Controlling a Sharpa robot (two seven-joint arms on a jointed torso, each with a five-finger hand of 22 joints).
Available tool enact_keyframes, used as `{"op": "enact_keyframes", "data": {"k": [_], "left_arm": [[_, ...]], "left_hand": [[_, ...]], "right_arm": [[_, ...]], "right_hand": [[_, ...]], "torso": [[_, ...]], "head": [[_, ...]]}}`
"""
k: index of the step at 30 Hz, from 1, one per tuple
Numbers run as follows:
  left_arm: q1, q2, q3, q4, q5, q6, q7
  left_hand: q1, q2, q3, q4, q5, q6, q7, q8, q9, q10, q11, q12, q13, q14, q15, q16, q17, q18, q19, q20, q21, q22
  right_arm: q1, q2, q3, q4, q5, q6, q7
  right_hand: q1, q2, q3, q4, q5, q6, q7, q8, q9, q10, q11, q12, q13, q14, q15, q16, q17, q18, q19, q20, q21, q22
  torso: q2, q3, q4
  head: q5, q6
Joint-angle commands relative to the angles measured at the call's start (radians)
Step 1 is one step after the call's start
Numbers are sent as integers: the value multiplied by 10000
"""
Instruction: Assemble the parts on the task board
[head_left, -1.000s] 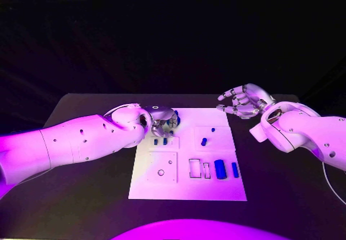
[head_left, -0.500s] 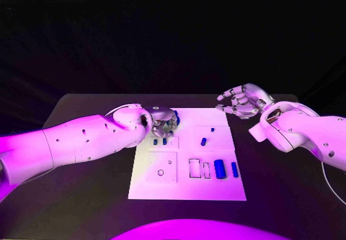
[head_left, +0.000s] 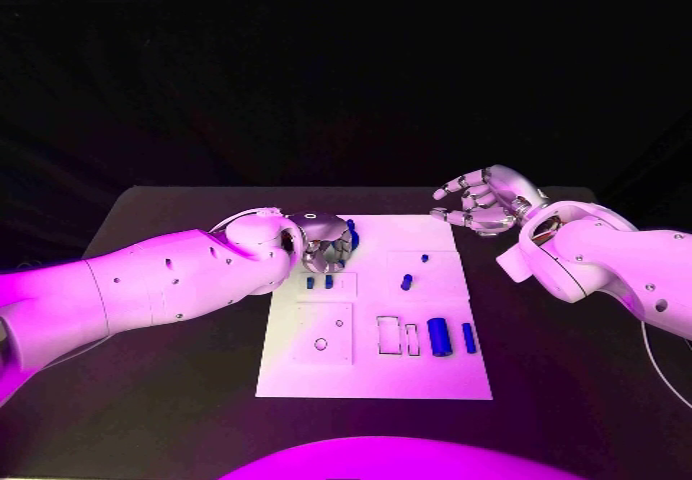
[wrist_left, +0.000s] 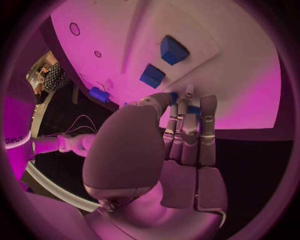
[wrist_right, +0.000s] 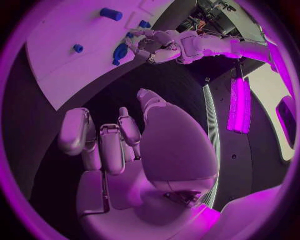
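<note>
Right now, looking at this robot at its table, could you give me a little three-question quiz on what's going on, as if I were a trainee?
1. True or false: the right hand is holding a blue piece.
2. Which hand is at the far left part of the white board? A) left B) right C) neither
3. Fill in: the left hand has a ____ piece between its fingertips.

Key
1. False: it hangs over the black table, off the board's far right corner, fingers curled, nothing in it.
2. A.
3. Blue: the left wrist view shows the blue piece at its fingertips.
</note>
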Motion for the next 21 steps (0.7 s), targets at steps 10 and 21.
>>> {"op": "enact_keyframes", "data": {"k": [10, 21], "left_arm": [[-51, 120, -18, -89, 206, 180, 170], [-106, 169, -30, -195, 223, 272, 171]], "left_hand": [[5, -94, 119, -11, -70, 107, 15, -121, -62, 226, -6, -225, -107, 129, 9, 130, 39, -104, 107, 10, 181, 163], [41, -68, 236, -104, -75, 245, 15, -139, -76, 445, -26, -421, -206, 206, -4, 233, 97, -126, 151, 6, 321, 328]], "right_arm": [[-3, 17, 4, 15, 2, 15, 109], [-3, 8, 4, 24, 2, 15, 106]], "right_hand": [[9, -34, 93, 3, 60, -61, -16, 64, -14, -35, 4, -30, -5, 421, -41, -46, 472, 176, -74, -15, -64, -12], [9, -34, 93, 3, 60, -61, -16, 64, -14, -35, 4, -30, -5, 421, -41, -46, 472, 176, -74, -15, -64, -12]], "torso": [[0, -1, -8], [-5, 7, -7]], "head": [[5, -19], [-23, -28]]}}
